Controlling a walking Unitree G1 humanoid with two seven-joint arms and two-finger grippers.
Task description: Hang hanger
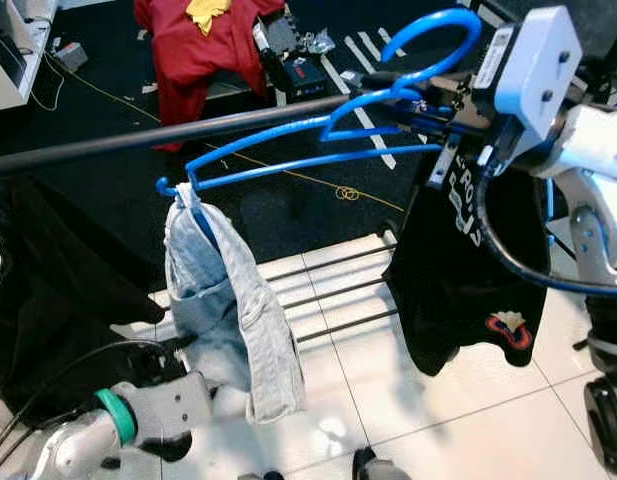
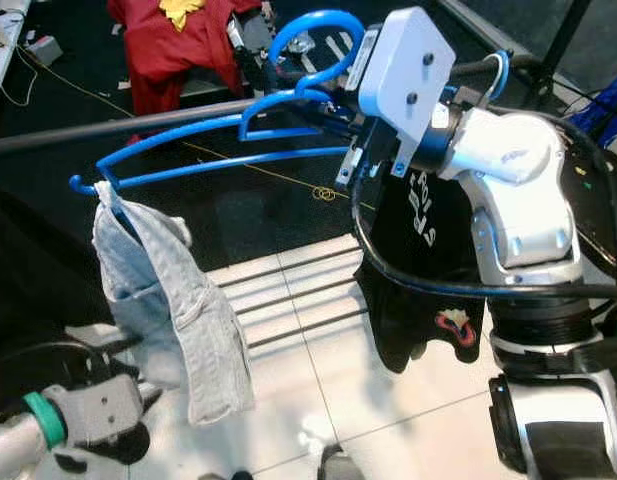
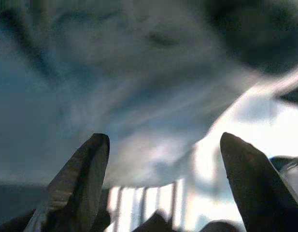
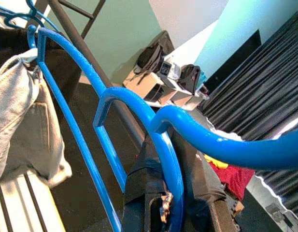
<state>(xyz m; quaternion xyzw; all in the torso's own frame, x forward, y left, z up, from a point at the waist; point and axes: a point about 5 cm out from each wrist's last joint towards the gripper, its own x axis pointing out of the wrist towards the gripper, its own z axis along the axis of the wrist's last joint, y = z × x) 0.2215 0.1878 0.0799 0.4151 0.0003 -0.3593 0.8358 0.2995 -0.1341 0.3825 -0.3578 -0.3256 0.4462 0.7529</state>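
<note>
Blue plastic makes up the hanger (image 1: 318,140) that our right gripper (image 2: 340,118) holds up by its neck, the black fingers clamped shut on it, as our right wrist view shows close up. We hold it level with the dark rail (image 1: 168,135) of the clothes rack, its hook (image 1: 428,35) arching above the rail and its long shoulder bars running out toward our left. A pale grey garment (image 1: 228,300) hangs from the small notch at the hanger's far left tip and dangles down, crumpled.

White lettering marks the black shirt (image 1: 468,270) that hangs on the rail just under our right wrist, but we cannot read it; near its hem sits a red and yellow emblem (image 1: 508,330). More dark clothing (image 1: 58,280) hangs at the left end of the rail. Beyond the rack, on the dark carpet, a red garment (image 1: 198,45) lies spread out, with a yellow patch at its collar. Below the rail, the rack's lower bars (image 1: 338,290) cross the white tiled floor (image 1: 458,420).

Our right arm (image 2: 508,210) is raised and bent, its white wrist housing over the rail. Our left arm (image 1: 118,420) sits low, near the grey garment's lower part; our left gripper (image 3: 163,183) has its two black fingers spread apart, with blurred pale cloth, the rack's lower bars and the white floor beyond them.
</note>
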